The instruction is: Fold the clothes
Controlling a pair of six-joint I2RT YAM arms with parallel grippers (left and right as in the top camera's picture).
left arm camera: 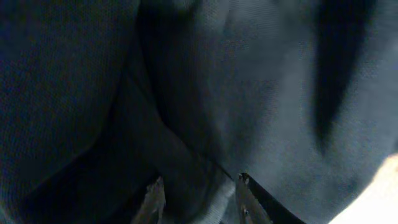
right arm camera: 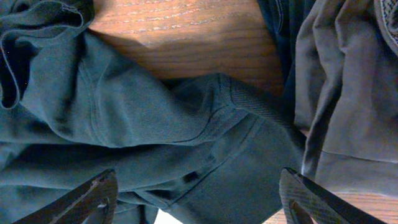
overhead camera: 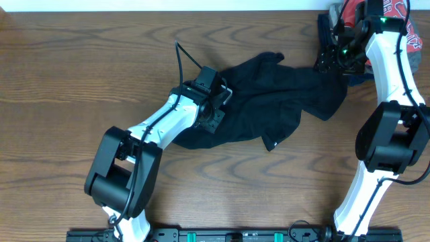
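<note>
The clothes (overhead camera: 282,94), one black floppy garment, lie crumpled across the middle of the wooden table (overhead camera: 80,67), with a small white mark (overhead camera: 272,143) at the near edge. My left gripper (overhead camera: 213,111) presses down into its left part. In the left wrist view a ridge of the dark fabric (left arm camera: 205,186) is bunched between the fingers of the left gripper (left arm camera: 198,194), which is still part open around it. My right gripper (overhead camera: 330,59) hovers over the garment's right end. In the right wrist view the right gripper (right arm camera: 196,199) stands wide open above the black cloth (right arm camera: 186,118), holding nothing.
A stack of other clothes sits at the table's back right corner, topped by a red T-shirt (overhead camera: 396,17). Its grey garment (right arm camera: 342,93) and a dark-blue one (right arm camera: 280,18) lie right beside the black cloth's end. The table's far edge runs close behind.
</note>
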